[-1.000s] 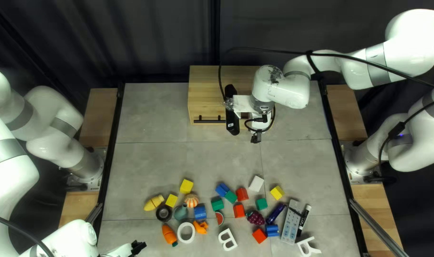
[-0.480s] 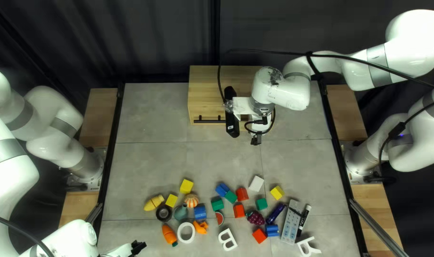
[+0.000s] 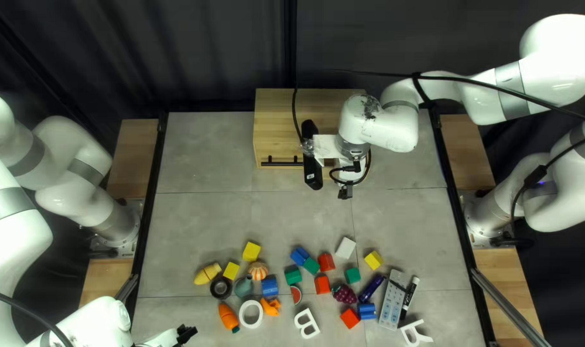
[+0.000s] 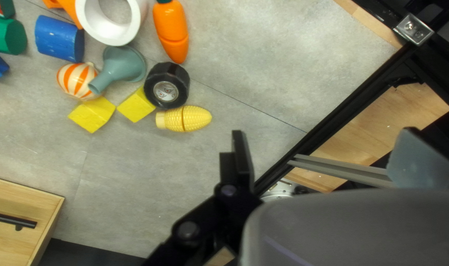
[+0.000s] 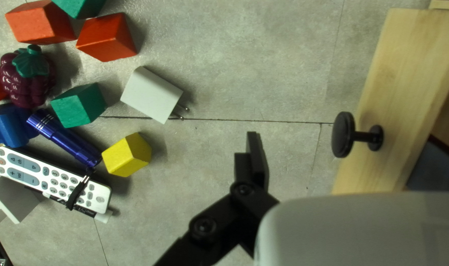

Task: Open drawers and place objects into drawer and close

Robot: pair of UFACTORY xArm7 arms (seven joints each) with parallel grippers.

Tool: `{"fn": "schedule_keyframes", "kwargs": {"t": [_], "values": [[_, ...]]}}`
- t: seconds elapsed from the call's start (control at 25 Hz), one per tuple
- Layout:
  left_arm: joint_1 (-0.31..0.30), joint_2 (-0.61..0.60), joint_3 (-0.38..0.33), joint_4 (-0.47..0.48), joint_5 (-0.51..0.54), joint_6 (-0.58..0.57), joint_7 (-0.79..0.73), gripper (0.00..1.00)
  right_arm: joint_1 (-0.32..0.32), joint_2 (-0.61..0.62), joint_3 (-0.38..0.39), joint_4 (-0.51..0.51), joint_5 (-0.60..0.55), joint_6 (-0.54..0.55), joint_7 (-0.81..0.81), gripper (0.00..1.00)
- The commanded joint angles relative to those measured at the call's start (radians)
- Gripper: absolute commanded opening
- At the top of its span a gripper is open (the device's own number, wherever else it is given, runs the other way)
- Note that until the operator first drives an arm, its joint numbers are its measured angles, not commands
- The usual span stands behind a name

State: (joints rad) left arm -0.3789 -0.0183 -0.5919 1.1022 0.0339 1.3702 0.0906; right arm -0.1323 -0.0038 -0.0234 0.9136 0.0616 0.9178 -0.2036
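The wooden drawer box (image 3: 278, 126) stands at the far middle of the tabletop (image 3: 201, 159). The right gripper (image 3: 344, 191) hangs just in front of it, fingers (image 5: 254, 153) apart and empty, the round black knob (image 5: 343, 135) near them. A toy corn (image 4: 184, 118), a yellow block (image 5: 126, 154) and a remote control (image 3: 393, 299) lie scattered along the near edge. The left gripper (image 3: 186, 332) hovers at the near left corner, fingers (image 4: 241, 159) apart.
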Motion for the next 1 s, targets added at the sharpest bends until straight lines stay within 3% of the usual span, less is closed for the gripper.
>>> {"fn": "schedule_keyframes", "kwargs": {"t": [0.04, 1.0], "values": [[0.0, 0.0, 0.0, 0.0, 0.0, 0.0, 0.0, 1.0, 0.007, 0.0, 0.007, 0.0, 0.0, -0.002, 0.007, 1.0], [0.0, 0.0, 0.0, 0.0, 0.0, 0.0, 0.0, 1.0, 0.028, -0.032, 0.029, 0.019, -0.024, 0.041, 0.055, 1.0]]}}
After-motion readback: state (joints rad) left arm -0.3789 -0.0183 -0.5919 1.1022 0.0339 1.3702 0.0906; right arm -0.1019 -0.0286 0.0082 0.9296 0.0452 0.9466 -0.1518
